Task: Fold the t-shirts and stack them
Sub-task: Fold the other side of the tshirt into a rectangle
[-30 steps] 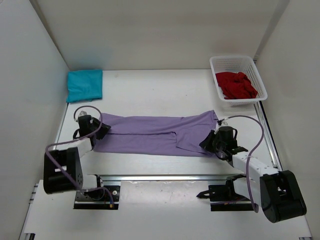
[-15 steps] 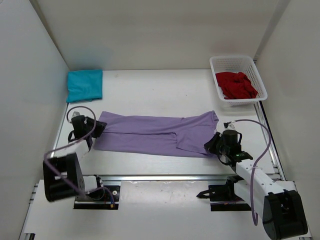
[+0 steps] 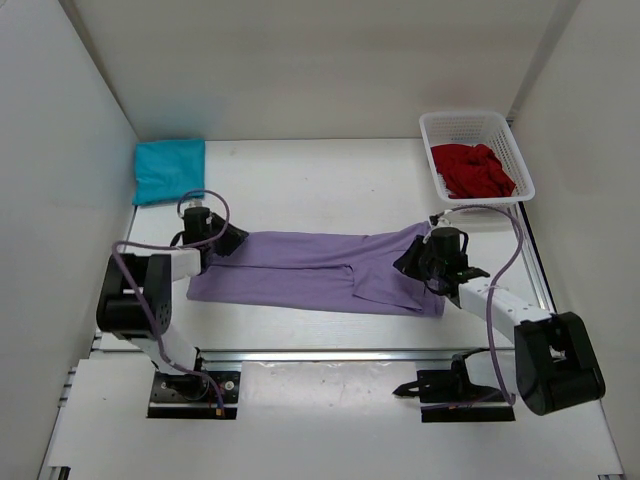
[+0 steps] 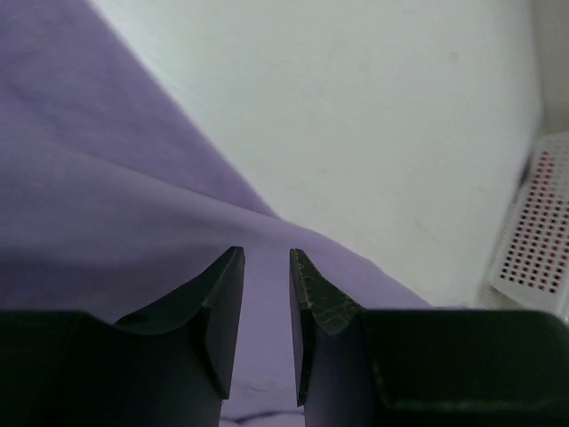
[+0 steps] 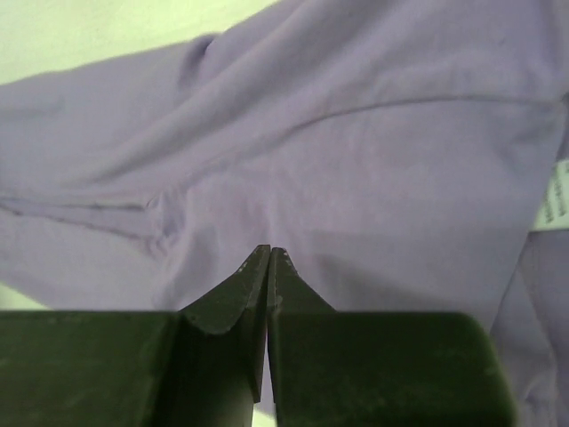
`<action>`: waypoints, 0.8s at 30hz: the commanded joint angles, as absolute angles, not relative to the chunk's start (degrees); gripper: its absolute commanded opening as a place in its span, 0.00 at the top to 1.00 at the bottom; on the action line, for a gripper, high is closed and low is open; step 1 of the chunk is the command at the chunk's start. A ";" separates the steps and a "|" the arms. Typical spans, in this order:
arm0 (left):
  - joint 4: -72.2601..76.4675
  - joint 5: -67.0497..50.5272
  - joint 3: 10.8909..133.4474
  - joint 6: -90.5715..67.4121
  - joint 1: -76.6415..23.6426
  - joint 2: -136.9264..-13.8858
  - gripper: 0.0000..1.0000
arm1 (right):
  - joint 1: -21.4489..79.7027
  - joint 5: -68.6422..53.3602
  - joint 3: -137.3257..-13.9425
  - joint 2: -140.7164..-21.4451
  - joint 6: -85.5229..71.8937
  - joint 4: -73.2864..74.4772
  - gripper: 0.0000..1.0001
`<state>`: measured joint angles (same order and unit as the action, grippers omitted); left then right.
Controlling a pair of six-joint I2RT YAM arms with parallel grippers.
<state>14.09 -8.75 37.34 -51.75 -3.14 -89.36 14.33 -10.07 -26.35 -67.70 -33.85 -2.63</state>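
A pale lavender t-shirt (image 3: 310,268) lies folded into a long strip across the middle of the table. My left gripper (image 3: 237,240) hovers over its far left corner, jaws a little apart and open, with only lavender cloth (image 4: 107,205) showing below the gripper (image 4: 267,253). At the strip's right end my right gripper (image 3: 407,264) is shut and empty, its tips (image 5: 269,251) just above the cloth (image 5: 356,151). A teal t-shirt (image 3: 168,170) sits folded at the back left. A dark red t-shirt (image 3: 472,170) lies crumpled in the basket.
The white mesh basket (image 3: 478,118) stands at the back right and shows at the right edge of the left wrist view (image 4: 533,231). White walls close in the table on three sides. A metal rail (image 3: 330,353) runs along the near edge.
The left gripper swung right and back from beside the shirt's left end to over its far left corner. The right gripper moved back and up over the shirt's right end.
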 commanded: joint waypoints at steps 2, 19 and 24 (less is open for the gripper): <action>17.31 -14.32 39.64 -55.02 2.17 -94.91 0.63 | 13.54 -10.29 -26.38 -69.79 -32.96 -7.12 1.00; 24.18 -15.74 35.68 -61.35 6.70 -85.02 0.61 | 12.63 -5.21 -23.44 -59.32 -32.26 2.26 1.00; 20.75 -12.48 35.24 -56.53 -5.41 -76.38 0.60 | 17.58 -2.98 -31.01 -68.43 -31.37 -1.65 0.99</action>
<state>22.06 -13.96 34.35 -59.92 1.06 -80.86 17.02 -5.80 -26.94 -63.68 -32.51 1.80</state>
